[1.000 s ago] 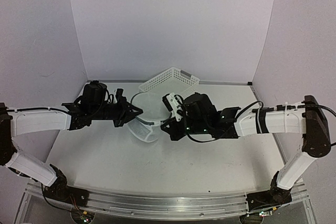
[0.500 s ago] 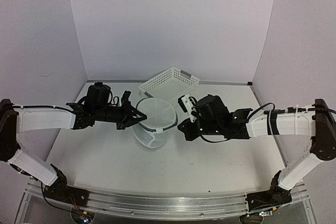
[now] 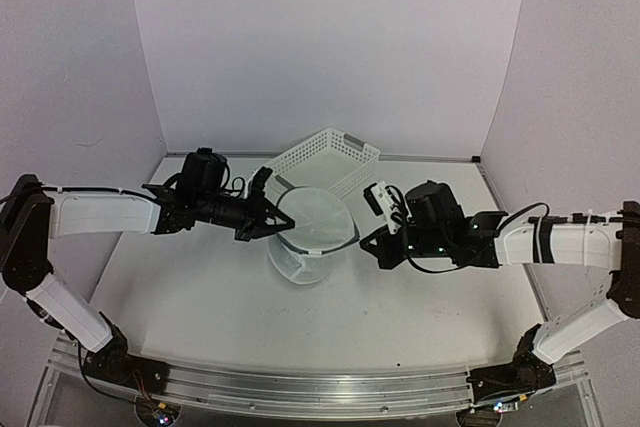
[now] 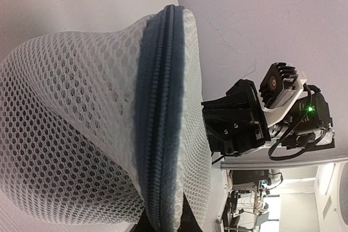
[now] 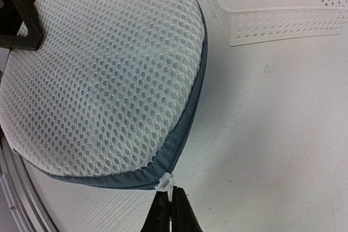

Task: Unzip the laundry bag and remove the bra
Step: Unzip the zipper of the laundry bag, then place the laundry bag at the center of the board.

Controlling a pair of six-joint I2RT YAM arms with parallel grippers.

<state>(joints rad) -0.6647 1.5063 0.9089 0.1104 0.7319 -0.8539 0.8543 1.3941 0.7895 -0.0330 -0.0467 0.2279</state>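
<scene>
Right gripper [image 5: 172,191]: the two fingers are pressed together and a small white zip pull [image 5: 166,180] is pinched at their tips.
Zip pull: it is seen at the rim of the laundry bag [image 5: 103,69], at the end of the grey zip band [image 4: 157,112].
Left gripper [image 3: 283,221]: its fingers are closed on the bag's rim on the left side, across from the right gripper.
Where the bag is: it is held between the two grippers, near the middle of the table [image 3: 200,297], just in front of the white basket [image 3: 325,157].
Bag shape: a small round drum of white mesh is seen, with its top face tipped a little.
Bag skin: the mesh is made of many tiny holes, like a net, and it is puffed out like a soft dome.
Bag rim: a dark grey band is wrapped around the round edge, and the zip teeth run down the middle of it.
Zip: the teeth are seen shut along the part that shows.
Inside the bag: only a dim grey shade is seen through the mesh, and what is inside cannot be made out.
Bottom of the bag: it hangs low by the table, but it cannot be told if the table is touched.
Basket: it sits at the far side, close behind the bag, and its walls are full of little slots.
</scene>
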